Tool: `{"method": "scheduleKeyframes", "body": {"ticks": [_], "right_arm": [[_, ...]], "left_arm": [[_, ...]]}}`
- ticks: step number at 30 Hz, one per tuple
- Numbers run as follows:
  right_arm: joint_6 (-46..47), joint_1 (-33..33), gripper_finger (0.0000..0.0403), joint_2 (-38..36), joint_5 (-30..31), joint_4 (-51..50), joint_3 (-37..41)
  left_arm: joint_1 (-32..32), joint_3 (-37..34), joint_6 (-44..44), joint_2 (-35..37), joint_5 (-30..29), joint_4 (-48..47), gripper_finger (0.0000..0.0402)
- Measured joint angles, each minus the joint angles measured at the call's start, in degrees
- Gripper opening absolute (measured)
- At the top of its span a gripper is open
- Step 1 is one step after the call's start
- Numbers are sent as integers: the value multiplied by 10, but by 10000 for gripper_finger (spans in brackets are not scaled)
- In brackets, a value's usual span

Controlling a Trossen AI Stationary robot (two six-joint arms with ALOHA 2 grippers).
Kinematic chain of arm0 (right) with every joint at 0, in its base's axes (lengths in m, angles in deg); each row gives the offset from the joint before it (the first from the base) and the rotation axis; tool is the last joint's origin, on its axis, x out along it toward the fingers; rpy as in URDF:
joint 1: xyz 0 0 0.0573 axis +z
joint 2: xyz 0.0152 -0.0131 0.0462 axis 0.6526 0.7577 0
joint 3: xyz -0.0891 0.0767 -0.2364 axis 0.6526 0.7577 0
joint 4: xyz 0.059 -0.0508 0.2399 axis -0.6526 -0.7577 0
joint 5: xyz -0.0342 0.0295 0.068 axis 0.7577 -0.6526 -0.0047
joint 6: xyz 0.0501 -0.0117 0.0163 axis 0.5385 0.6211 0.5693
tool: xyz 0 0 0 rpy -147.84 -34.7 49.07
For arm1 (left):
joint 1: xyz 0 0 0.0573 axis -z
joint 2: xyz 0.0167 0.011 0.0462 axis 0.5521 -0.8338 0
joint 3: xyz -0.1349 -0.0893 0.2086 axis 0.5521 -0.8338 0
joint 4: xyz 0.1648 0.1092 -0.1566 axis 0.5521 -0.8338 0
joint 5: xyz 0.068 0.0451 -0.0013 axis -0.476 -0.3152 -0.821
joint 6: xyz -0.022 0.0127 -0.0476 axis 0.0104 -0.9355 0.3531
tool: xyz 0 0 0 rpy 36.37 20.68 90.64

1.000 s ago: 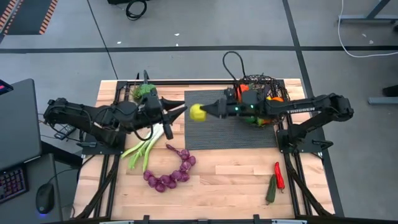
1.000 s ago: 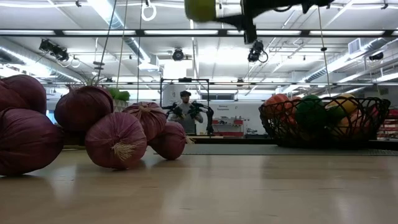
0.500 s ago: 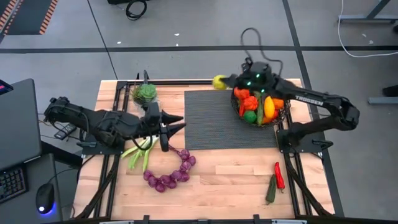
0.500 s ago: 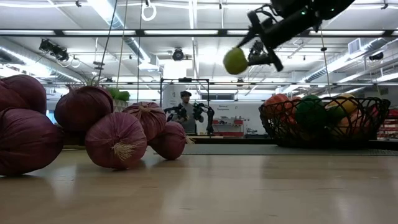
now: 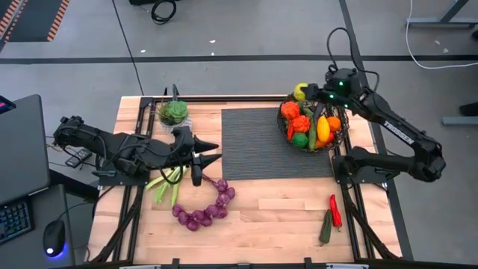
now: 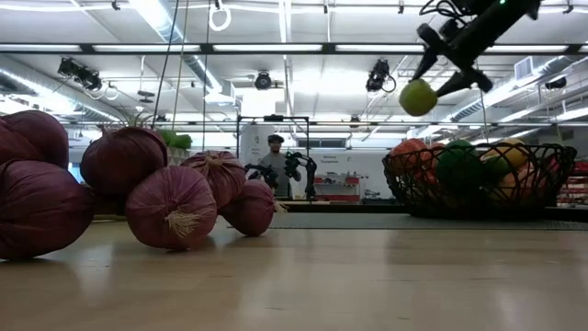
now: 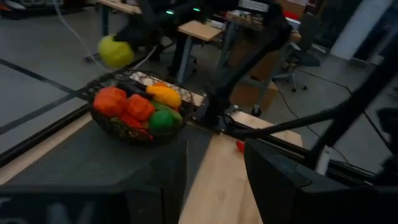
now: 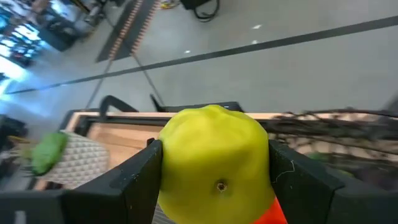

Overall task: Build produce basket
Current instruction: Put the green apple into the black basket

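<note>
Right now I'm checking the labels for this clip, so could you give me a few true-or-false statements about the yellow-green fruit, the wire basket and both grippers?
1. The right gripper is shut on the round yellow-green apple. True.
2. The yellow-green apple already lies inside the dark open-weave wire basket. False: it is held in the air near the basket's rim.
3. The string of purple onions lies on the bare wooden table, apart from the basket. True.
4. The left gripper is carrying the green leek. False: its fingers are empty and the leek lies on the table beside it.
5. The red chilli is in the basket. False: it lies on the table near the front edge.
</note>
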Motion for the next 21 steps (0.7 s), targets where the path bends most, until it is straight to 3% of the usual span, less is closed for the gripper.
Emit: {"method": "scheduleKeyframes", "body": {"ticks": [14,21], "right_arm": [[-20,-10,270,-21,71,-144,0],[-93,-10,324,-21,71,-175,0]], "left_arm": [[-104,0,15,-1,-7,-48,170],[-108,1,24,-1,-4,-103,230]]}}
